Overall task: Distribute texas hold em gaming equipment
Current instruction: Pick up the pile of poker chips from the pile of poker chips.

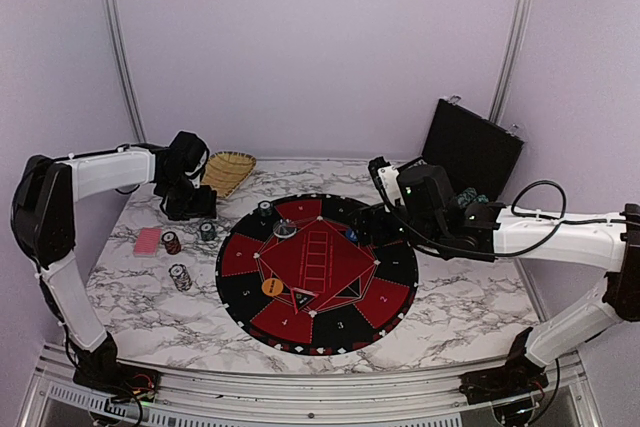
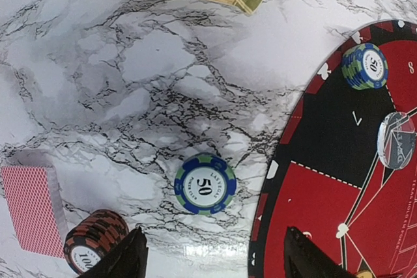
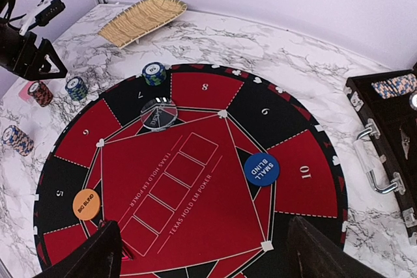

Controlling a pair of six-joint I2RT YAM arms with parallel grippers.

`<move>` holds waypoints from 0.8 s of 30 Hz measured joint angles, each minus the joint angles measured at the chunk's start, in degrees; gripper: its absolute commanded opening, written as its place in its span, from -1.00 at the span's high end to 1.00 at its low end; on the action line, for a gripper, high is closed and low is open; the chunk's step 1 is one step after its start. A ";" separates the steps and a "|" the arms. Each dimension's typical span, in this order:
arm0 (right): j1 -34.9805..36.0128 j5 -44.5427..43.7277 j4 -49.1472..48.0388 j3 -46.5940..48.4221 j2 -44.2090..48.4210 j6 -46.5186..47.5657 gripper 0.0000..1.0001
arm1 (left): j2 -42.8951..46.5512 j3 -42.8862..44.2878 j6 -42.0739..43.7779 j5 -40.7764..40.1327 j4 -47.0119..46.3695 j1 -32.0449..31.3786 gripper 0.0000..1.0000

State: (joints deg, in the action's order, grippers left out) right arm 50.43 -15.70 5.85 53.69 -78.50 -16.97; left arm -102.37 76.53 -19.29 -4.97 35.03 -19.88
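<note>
Left arm, pick-up of a chip stack; my reading of the step, not a confirmed one.

Left gripper [image 2: 214,236]: released, fingers spread, nothing between them. It hovers over the marble table [image 2: 150,76], just off the left rim of the round mat [image 2: 326,226]. The blue-and-green 50 stack [image 2: 205,184] sits on the table just ahead of the fingertips, roughly on their centre line, touching nothing.

Right gripper [image 3: 203,226]: also wide and empty, hanging above the mat's far-right rim.

Where the rest of the kit lies:
- One blue-green stack [image 2: 365,66] is on the mat's rim, at the sector marked 7.
- Clear disc [image 2: 396,139], blue disc [image 3: 262,169] and orange disc [image 3: 86,204] are on the mat.
- The dark red stack [image 2: 96,242] and the red-backed cards [image 2: 29,206] are on the table, close to my left finger [image 2: 127,258].
- A fourth stack [image 1: 180,276] stands nearer the arm bases.

How I want to do this:
- Nudge forward until the 50 stack is squarely between the pads, then come straight down.
- Close low on the stack's side so that the bottom chip comes too; a high pinch probably leaves chips behind.
- Watch the left finger against the dark red stack, and the right finger [image 2: 306,258] against the mat's edge, which could lift or drag.
- Lift vertically and carry it to an unfilled numbered sector.
</note>
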 measured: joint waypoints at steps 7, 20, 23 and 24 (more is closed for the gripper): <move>0.00 0.04 0.00 0.00 0.02 -0.44 -0.71 | -4.50 0.57 0.22 -0.09 -1.07 0.26 -0.46; 0.00 -0.02 -0.02 -0.17 0.02 -0.72 -0.70 | -9.35 2.49 0.44 -0.50 -1.40 0.48 -0.40; 0.00 -0.04 0.04 -0.42 0.02 -0.79 -0.70 | -10.01 2.49 0.46 -0.57 -1.40 0.48 -0.34; 0.00 -0.07 0.04 -0.46 0.02 -0.79 -0.71 | -10.21 2.49 0.46 -0.61 -1.38 0.48 -0.29</move>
State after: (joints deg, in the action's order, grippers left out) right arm 50.43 -15.77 5.89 53.23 -78.48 -17.76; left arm -112.57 79.02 -18.83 -5.58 33.65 -19.40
